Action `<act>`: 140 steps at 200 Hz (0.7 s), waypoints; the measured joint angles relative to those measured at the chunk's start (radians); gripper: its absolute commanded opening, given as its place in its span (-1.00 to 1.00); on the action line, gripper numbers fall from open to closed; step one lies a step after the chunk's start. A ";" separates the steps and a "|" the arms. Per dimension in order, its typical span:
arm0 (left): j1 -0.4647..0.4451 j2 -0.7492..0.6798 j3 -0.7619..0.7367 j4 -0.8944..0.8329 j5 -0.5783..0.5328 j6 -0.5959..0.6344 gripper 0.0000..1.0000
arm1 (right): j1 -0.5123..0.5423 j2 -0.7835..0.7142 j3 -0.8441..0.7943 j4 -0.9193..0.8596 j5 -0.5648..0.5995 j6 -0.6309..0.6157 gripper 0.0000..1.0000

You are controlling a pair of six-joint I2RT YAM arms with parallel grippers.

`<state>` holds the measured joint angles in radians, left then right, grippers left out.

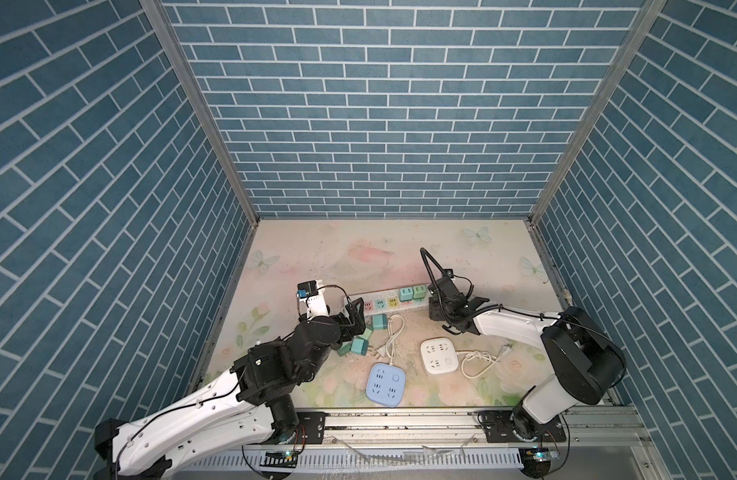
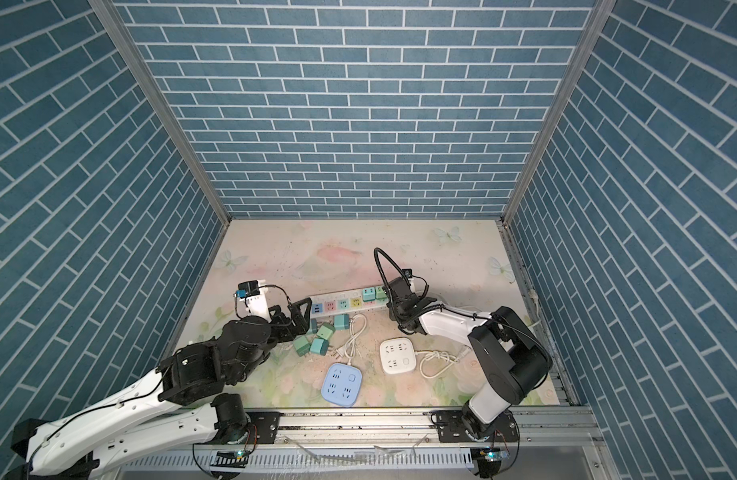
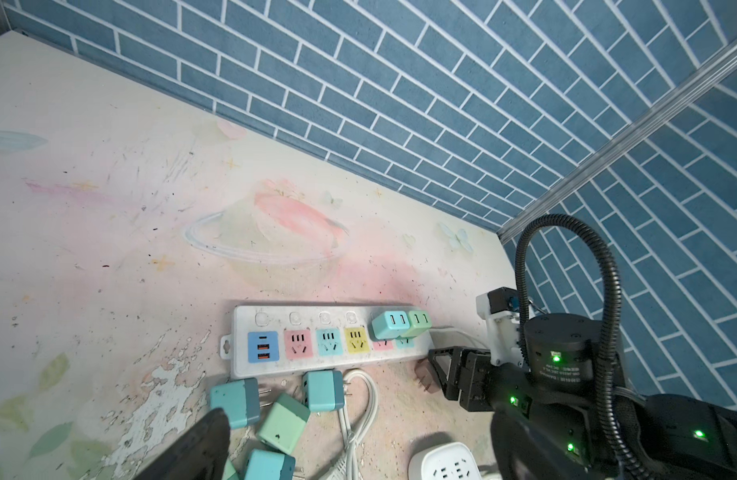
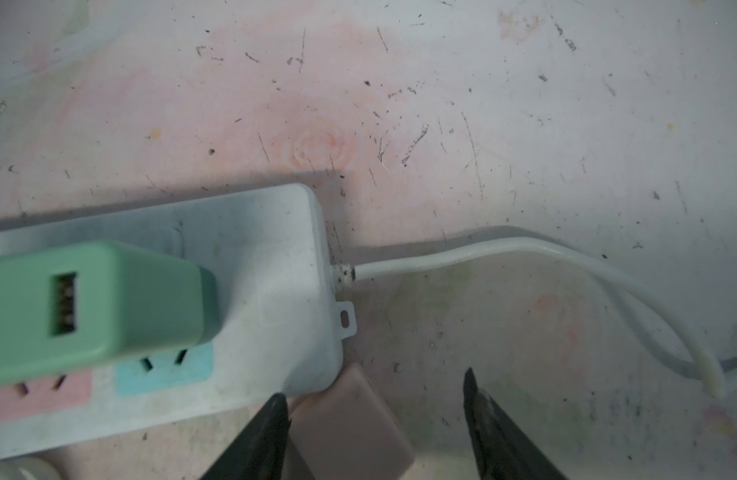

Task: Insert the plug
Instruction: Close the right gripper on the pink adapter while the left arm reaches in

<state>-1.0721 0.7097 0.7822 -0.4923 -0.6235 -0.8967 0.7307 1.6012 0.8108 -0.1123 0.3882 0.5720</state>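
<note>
The right gripper (image 4: pixel 374 384) was down at the bench (image 1: pixel 400 257), at the right end of the long white power strip (image 1: pixel 383 305). Its jaws stood partly apart around a brownish-pink plug (image 4: pixel 350 424). The plug lay flat on the bench against the strip's near right corner. In the right wrist view one finger (image 4: pixel 267 432) sat just beside the plug, while a clear gap remained between the plug and the opposite finger, so the plug was not clamped. In both top views the gripper hid the plug.

Two plugs already sat in the strip's rightmost sockets: a teal one (image 3: pixel 389 326) and, to its right, a green one (image 3: pixel 419 322). The strip's white cord (image 4: pixel 525 249) ran off to the right.

The left gripper (image 1: pixel 354 318) was held at the strip's left end with its jaws wide and nothing seen between them. Just near of it lay a cluster of loose teal and green plugs (image 1: pixel 360 336), with a looped white cable (image 1: pixel 394 336) beside them. Nearer still, a blue square socket block (image 1: pixel 386 384) and a white square socket block (image 1: pixel 439 355) rested on the bench, well apart from both grippers.
</note>
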 measured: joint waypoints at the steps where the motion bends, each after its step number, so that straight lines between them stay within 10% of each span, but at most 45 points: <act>1: 0.000 0.000 0.000 0.000 -0.001 -0.001 0.99 | 0.000 0.000 0.000 0.000 0.000 0.000 0.40; 140: 0.000 0.122 -0.012 0.019 -0.027 -0.049 0.99 | 0.057 0.058 -0.001 0.003 0.006 0.002 0.41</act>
<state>-1.0721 0.8318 0.7700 -0.4728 -0.6502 -0.9459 0.7876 1.6596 0.8101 -0.1097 0.3946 0.5739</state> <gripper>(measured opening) 0.995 0.703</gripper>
